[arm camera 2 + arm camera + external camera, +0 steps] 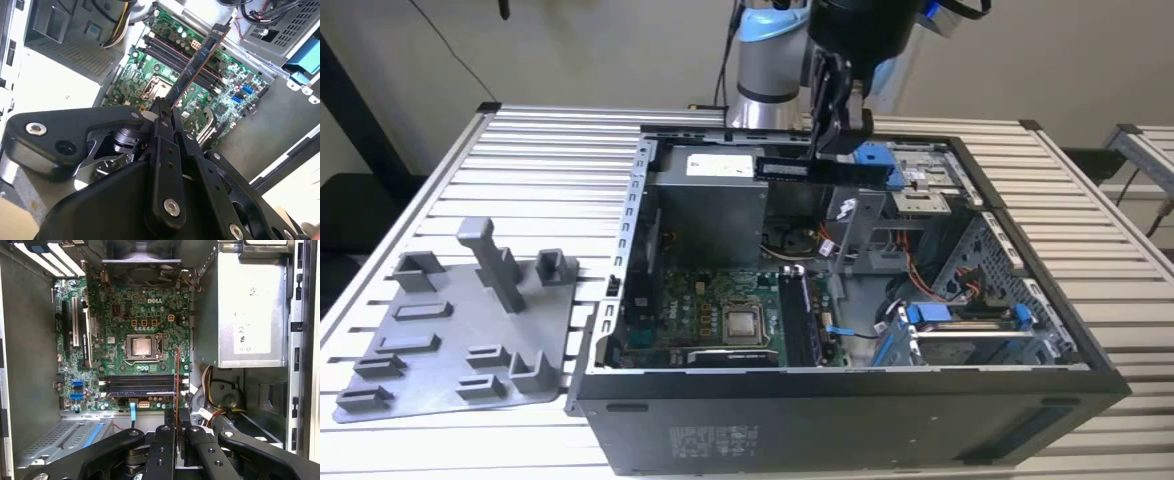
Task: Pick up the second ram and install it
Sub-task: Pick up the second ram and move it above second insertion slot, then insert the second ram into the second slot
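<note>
1. Gripper point(833, 142) first: in the exterior view it hangs over the open computer case point(854, 400), clamped on the second ram point(834, 171). The stick lies level right under the fingertips, gripped around its middle, I'd guess so neither end droops. The case's back wall and the drive cage point(921, 195) are pretty close to the stick's ends. The grey fixture plate point(454, 340) sits well off to the side, outside the case.
2. Second wrist view: the fingers point(162, 130) pinch the stick's long edge, and half of it runs out past them. Far below are the motherboard point(225, 80) and its memory slots point(165, 50), with lots of air in between and nothing touching.
3. First wrist view: the second ram shows edge-on as a thin line beyond the fingertips. It sits crosswise to the slots, so not lined up. The power supply point(250, 315) and cables crowd one side of the gripper, while the other side looks open over the board.
</note>
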Controlling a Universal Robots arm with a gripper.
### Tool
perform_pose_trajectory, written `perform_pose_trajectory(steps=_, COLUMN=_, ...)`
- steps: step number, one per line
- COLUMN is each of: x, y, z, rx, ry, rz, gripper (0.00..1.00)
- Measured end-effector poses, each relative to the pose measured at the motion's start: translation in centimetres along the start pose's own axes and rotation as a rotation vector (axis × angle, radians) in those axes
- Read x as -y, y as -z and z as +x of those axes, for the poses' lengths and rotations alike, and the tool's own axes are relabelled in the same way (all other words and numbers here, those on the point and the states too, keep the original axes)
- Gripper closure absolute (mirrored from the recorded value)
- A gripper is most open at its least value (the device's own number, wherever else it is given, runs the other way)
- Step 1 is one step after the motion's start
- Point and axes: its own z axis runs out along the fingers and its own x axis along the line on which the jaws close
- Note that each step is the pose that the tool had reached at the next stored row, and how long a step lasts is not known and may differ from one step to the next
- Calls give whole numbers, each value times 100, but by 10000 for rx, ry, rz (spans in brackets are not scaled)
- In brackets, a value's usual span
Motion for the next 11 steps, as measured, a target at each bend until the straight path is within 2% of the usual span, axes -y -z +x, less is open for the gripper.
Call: perform_pose_trajectory(steps=11, x=-1, y=-1, z=-18, rx=1, ry=6, rz=0, gripper=86)
